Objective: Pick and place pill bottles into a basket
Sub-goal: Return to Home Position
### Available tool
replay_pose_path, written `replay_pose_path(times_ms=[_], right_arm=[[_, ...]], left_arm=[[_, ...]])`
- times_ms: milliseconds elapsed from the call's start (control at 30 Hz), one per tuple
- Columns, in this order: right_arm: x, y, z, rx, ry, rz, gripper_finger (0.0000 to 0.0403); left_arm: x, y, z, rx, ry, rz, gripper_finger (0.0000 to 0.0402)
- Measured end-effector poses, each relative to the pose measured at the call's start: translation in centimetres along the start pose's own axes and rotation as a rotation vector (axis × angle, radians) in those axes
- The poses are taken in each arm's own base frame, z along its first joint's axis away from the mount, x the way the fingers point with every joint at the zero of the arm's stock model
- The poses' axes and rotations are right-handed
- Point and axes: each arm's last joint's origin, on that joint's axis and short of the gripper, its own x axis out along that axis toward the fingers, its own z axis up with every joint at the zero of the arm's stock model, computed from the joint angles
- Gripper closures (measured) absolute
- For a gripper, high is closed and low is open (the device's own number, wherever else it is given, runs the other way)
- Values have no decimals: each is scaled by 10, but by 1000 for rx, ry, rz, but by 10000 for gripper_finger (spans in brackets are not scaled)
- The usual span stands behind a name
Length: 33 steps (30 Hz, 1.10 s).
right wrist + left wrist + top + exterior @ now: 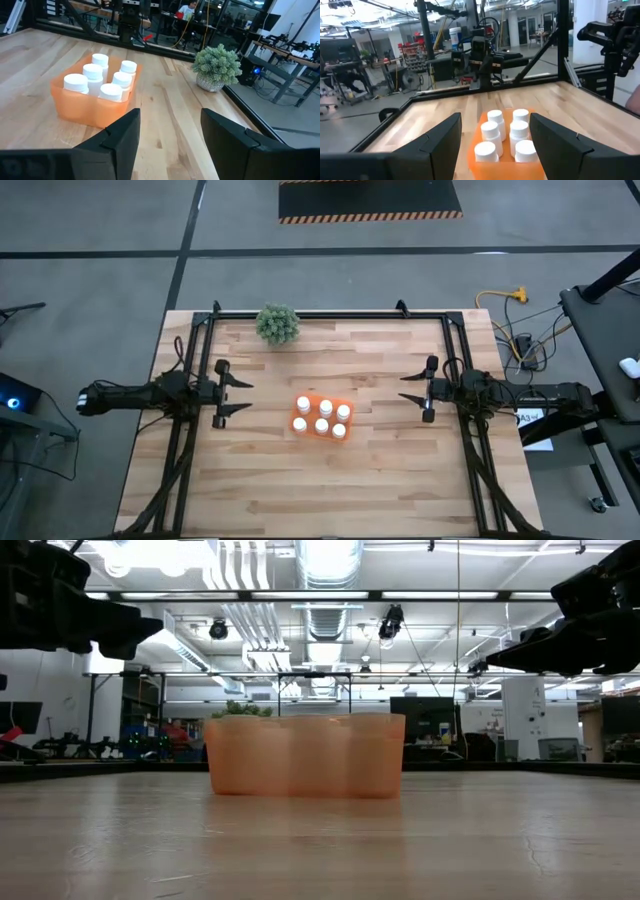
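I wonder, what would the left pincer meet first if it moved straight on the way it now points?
Probably the orange basket holding the pill bottles, which lies ahead of the left pincer. The low view shows the pincer above the basket's rim, so it might pass over.

surface (330, 480) mid: basket (322, 418) with pill bottles (326, 407) packed in, caps no higher than rim, the only obstacle in the centre. plant (277, 323) at far edge, well apart from basket. open lanes from left jaws and right jaws to basket; jaws spread, held above the surface. whole near half passable. black frame rails (350, 314) box in the edges; left arm (140, 393) and right arm (520, 393) lie over the side rails
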Motion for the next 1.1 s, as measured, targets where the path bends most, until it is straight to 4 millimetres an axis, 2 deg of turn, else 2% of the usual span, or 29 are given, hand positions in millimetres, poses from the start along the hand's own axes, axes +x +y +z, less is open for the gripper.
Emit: replay_pose_path(times_ms=[1100], right_arm=[[0,0,0,0,0,0,204]], left_arm=[[7,-2,-11,-2,127,-18,185]])
